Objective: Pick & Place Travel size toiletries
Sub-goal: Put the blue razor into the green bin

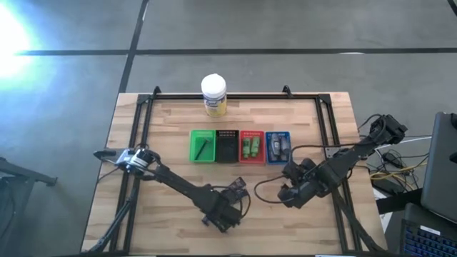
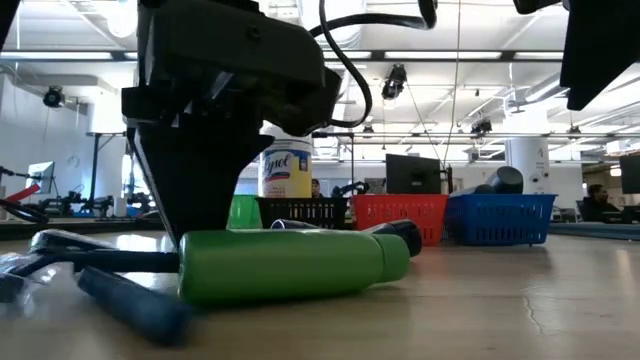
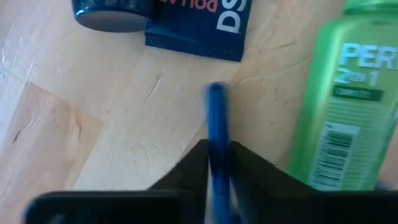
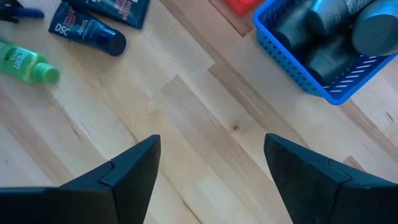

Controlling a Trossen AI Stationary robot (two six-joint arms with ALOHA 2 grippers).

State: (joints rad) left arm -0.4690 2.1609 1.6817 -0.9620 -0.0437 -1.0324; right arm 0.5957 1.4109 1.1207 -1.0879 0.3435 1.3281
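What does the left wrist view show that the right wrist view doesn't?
Only the left wrist view shows the left gripper up close, its fingers closed on a thin blue razor handle. Only the right wrist view shows the right gripper, fingers open over bare wood, plus the blue basket holding grey tubes and a corner of the red basket. Both show the green bottle and a dark blue tube lying on the table.

Bright ceiling lights, floor glare top-left, wrist blur.
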